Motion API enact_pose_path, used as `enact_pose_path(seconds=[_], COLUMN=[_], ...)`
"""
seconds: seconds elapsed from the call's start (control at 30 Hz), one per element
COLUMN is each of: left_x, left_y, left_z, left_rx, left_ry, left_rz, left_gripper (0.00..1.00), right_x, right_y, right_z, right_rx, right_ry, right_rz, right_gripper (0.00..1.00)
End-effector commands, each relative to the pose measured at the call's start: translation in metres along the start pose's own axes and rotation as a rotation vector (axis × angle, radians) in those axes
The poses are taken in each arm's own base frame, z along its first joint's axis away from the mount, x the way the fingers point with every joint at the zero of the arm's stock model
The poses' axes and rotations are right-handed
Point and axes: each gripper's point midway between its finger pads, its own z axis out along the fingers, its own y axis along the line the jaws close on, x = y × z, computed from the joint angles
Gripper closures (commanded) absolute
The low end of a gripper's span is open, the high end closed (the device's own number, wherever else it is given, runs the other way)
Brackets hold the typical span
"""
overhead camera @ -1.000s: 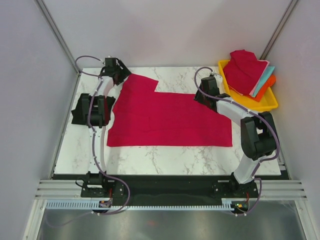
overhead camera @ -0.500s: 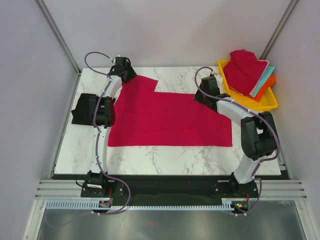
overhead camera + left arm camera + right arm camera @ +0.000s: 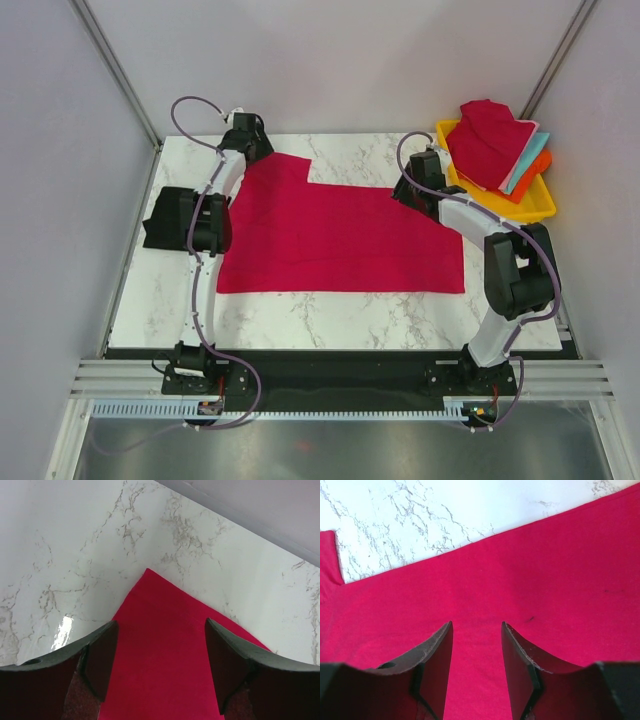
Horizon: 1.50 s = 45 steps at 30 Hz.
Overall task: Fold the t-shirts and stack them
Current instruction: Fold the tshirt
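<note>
**Both grippers over the far edge of the spread shirt**

I am looking at one crimson t-shirt (image 3: 340, 240) lying flat across the middle of the marble table (image 3: 330, 315), with one sleeve sticking up toward the upper left of the top view.

The left gripper (image 3: 248, 135) is hanging over that sleeve's corner. In its wrist view the left gripper (image 3: 161, 630) is showing its fingers spread wide, and the pointed corner of the crimson t-shirt (image 3: 160, 655) is lying in the gap between them. I cannot tell whether the tips are touching the cloth.

The right gripper (image 3: 415, 182) is sitting at the shirt's top edge, right of centre. Through its wrist camera the right gripper (image 3: 477, 627) is parted as well, pinching nothing, with the crimson t-shirt (image 3: 560, 595) filling the frame below it and bare marble above.

In the upper right corner, the yellow tray (image 3: 545, 208) is holding a pile of shirts (image 3: 490, 140): crimson on top, teal and orange edges peeking out beneath.
</note>
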Motion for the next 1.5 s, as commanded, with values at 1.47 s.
enact_pose_path(seconds=[1.47], left_x=[-0.005], left_y=[-0.013], left_z=[-0.018], left_rx=[-0.041], left_ry=[-0.013], left_rz=[0.432], left_gripper=[0.28], right_x=[-0.011], right_y=[0.000], right_z=[-0.014], right_rx=[-0.122], right_ry=[0.017], right_rz=[0.118], right_gripper=[0.49])
